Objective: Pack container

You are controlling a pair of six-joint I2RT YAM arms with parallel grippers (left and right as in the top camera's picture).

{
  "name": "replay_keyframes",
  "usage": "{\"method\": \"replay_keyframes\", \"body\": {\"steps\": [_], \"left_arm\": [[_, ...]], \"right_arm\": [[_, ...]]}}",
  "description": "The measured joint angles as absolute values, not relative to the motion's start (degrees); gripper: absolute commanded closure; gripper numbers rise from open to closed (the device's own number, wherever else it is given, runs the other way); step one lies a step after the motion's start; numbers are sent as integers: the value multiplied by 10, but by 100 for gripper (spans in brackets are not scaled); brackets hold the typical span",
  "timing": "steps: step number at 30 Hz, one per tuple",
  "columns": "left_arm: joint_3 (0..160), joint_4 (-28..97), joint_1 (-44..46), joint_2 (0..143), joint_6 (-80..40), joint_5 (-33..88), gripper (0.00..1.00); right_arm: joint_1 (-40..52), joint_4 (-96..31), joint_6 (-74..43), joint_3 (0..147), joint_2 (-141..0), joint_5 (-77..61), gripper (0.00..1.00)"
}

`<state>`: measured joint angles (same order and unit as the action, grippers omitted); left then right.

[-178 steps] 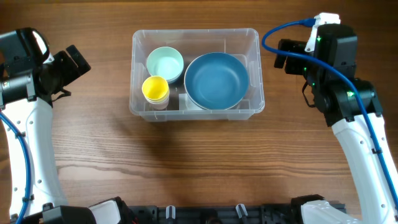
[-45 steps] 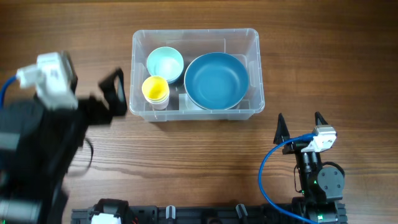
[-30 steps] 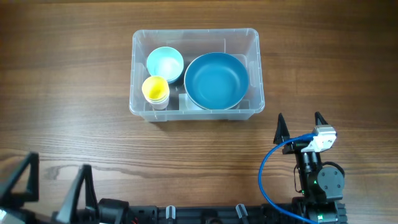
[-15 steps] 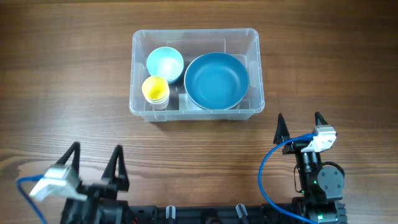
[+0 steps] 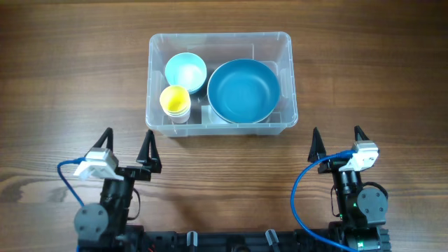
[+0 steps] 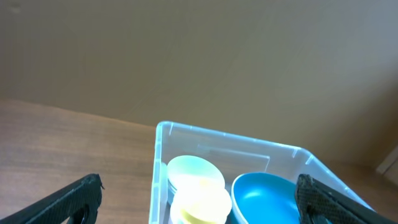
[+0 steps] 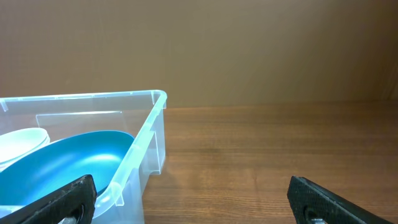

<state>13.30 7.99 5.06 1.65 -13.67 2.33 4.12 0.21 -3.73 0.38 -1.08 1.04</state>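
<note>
While the left claw and right claw stand released, fingers spread wide with nothing between them, near the front edge of the counter toward its left and right corners, the container sits well apart from both, midway along the far edge. Inside it are a large blue bowl on the right, a pale mint bowl at the far left, and a yellow cup just in front of that.

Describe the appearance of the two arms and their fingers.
The left gripper and right gripper are black and dark grey. Each carries two pointed black fingers, a small white block and a looping blue cable.
</note>
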Motion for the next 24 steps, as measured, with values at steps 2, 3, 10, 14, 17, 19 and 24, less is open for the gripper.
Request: {"method": "replay_keyframes", "body": {"steps": [2,3,10,14,17,19,24], "left_arm": [[111,63,51,16,-137,23,0],[101,56,51,16,-137,23,0],[54,41,51,16,-129,23,0],[38,35,51,16,-116,23,0],[26,34,45,15,-109,23,0],[20,34,37,15,-107,25,0],[13,34,10,15,-91,39,0]], "right_arm": [[41,2,-37,4,-11,10,0],[41,2,-37,4,-11,10,0],[41,2,-37,4,-11,10,0],[41,2,-37,4,-11,10,0],[41,2,-37,4,-11,10,0],[41,2,-37,4,-11,10,0],[41,2,-37,4,-11,10,0]]}}
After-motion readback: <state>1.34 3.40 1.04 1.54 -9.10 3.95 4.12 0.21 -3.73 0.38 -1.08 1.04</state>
